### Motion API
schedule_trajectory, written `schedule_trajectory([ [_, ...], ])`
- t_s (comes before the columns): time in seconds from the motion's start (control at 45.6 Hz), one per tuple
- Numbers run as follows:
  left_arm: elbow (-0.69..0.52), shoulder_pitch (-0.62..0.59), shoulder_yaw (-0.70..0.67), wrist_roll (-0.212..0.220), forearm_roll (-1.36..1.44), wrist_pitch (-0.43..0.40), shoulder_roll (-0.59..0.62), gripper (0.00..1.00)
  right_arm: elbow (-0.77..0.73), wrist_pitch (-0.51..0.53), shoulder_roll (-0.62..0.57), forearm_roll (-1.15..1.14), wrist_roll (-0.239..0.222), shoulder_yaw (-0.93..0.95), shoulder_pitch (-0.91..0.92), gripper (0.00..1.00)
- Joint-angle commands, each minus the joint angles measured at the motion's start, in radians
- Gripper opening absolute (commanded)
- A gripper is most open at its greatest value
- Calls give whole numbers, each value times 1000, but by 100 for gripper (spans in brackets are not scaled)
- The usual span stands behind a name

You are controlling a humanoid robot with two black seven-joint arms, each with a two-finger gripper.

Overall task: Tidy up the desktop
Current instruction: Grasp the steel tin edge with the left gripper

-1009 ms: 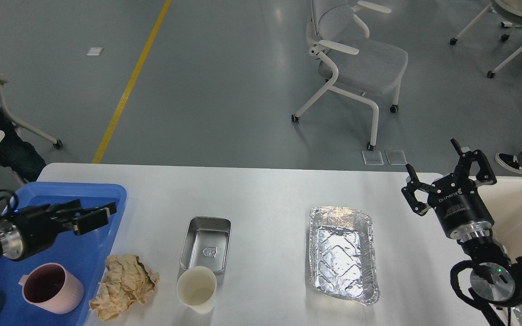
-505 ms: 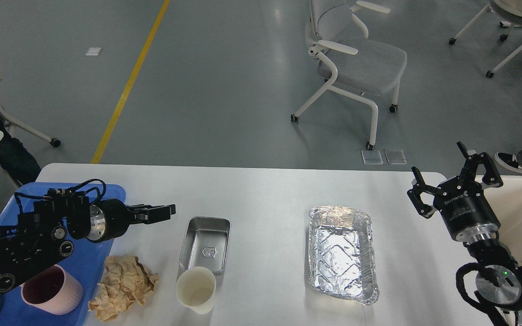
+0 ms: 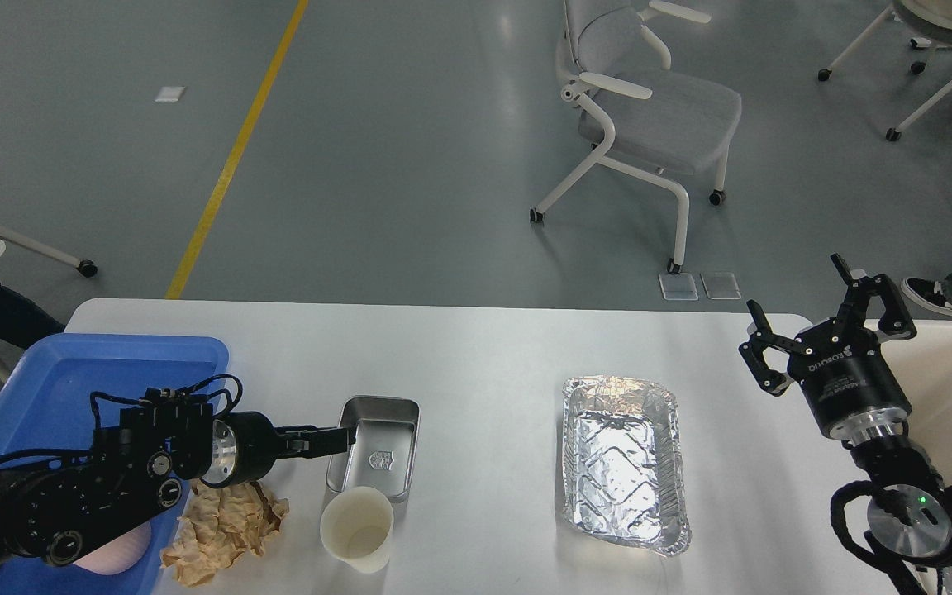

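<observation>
The desktop point(image 3: 492, 355) is a wide white tabletop with rounded corners. On it lie a small steel tray point(image 3: 377, 450), a white paper cup point(image 3: 356, 539), a crumpled brown paper ball point(image 3: 224, 529) and a foil tray point(image 3: 625, 463). My left gripper point(image 3: 342, 439) points right at the steel tray's left rim; its fingers overlap, so I cannot tell its state. My right gripper point(image 3: 815, 318) is open and empty above the desktop's far right corner.
A blue plastic tray point(image 3: 71, 372) stands at the left edge, with a pink mug point(image 3: 116, 558) mostly hidden under my left arm. A cream bin point(image 3: 951, 380) stands off the right edge. Office chairs point(image 3: 649, 107) stand on the floor beyond.
My left arm has swung right and down from over the blue tray to the steel tray's left rim, now covering the pink mug. My right gripper has barely shifted.
</observation>
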Motion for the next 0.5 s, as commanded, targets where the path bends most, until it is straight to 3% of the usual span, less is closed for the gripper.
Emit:
schedule_trajectory([
  [0.0, 24, 1, 5, 2, -1, -1, -1, 92, -1, 0, 0, 0, 0, 3, -1, 100],
  [0.154, 30, 1, 6, 15, -1, -8, -2, 75, -1, 0, 2, 0, 0, 3, -1, 100],
  [0.483, 65, -1, 6, 23, -3, -24, -50, 70, -4, 0, 0, 0, 0, 3, 1, 100],
])
